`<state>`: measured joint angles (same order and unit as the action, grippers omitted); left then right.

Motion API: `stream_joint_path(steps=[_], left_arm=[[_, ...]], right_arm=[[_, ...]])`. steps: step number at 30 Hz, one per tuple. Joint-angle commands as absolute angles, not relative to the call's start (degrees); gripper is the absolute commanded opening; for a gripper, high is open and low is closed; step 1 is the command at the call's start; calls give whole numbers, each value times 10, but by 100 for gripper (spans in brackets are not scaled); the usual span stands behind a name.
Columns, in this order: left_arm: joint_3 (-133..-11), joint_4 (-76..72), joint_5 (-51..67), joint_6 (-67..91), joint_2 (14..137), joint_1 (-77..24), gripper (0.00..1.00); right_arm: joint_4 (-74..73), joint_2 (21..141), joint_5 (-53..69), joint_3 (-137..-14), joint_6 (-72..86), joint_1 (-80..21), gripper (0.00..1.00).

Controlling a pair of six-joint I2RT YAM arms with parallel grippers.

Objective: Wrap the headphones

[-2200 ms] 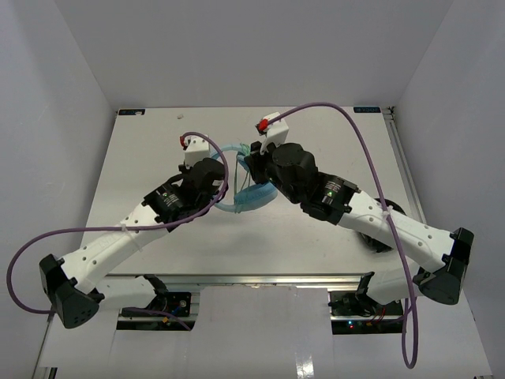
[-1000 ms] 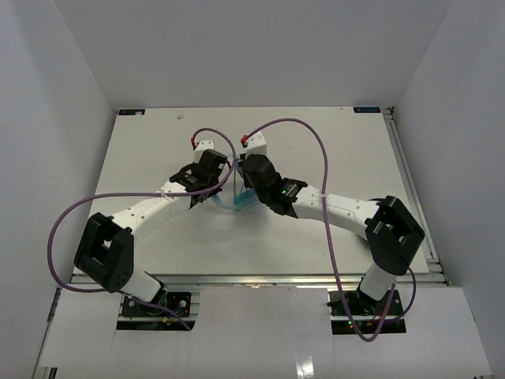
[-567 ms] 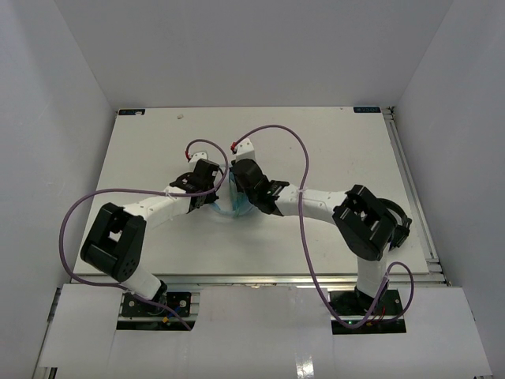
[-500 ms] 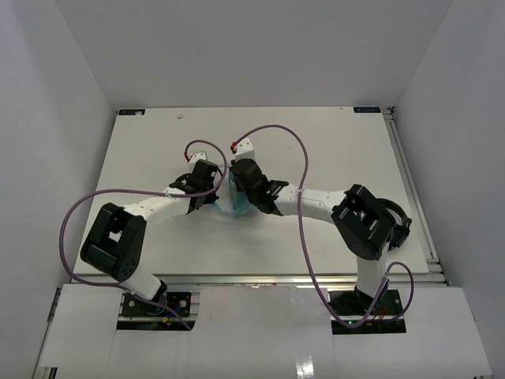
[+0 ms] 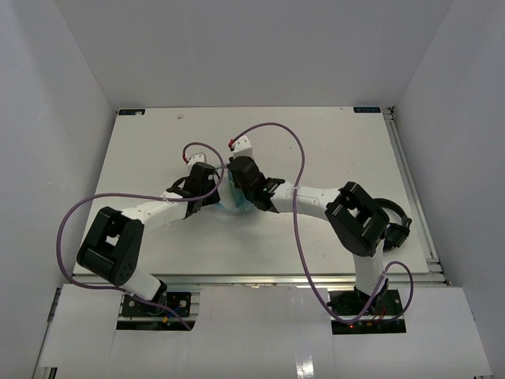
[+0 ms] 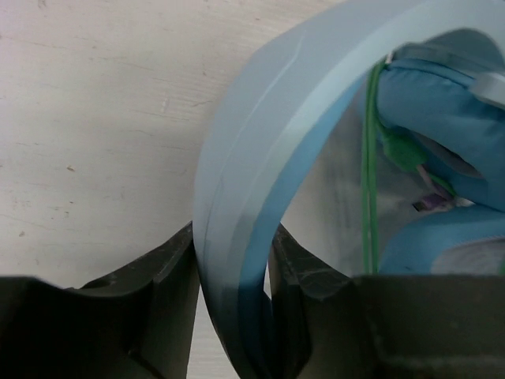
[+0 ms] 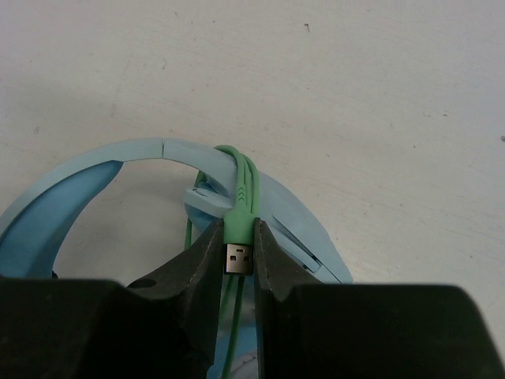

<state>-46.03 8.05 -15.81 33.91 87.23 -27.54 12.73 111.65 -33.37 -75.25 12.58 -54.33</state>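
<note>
The light blue headphones (image 5: 233, 202) lie mid-table, mostly hidden under both grippers. In the left wrist view my left gripper (image 6: 233, 260) is opening around the wide headband (image 6: 252, 158); a padded earcup (image 6: 442, 118) and the green cable (image 6: 369, 174) show to the right. In the right wrist view my right gripper (image 7: 238, 249) is shut on the cable's USB plug (image 7: 239, 257). The green cable (image 7: 241, 185) loops over the headband (image 7: 142, 150) in several strands. In the top view the left gripper (image 5: 207, 185) and right gripper (image 5: 241, 189) meet over the headphones.
Black headphones (image 5: 394, 223) sit at the table's right edge behind the right arm. Purple arm cables (image 5: 296, 150) arch above the table. White walls enclose the table (image 5: 331, 142) on three sides.
</note>
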Motion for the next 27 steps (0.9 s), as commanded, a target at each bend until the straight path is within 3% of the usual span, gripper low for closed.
stream_joint_path(steps=[1, 15, 27], left_arm=[[-459, 16, -107, 341, 814, -290, 49], [-449, 55, -138, 334, 754, -290, 71], [-441, 80, -200, 329, 700, -290, 74]], right_arm=[[114, 1148, -324, -755, 120, -554, 11], [134, 1149, -364, -746, 95, -589, 12], [151, 1143, -410, -732, 79, -622, 21]])
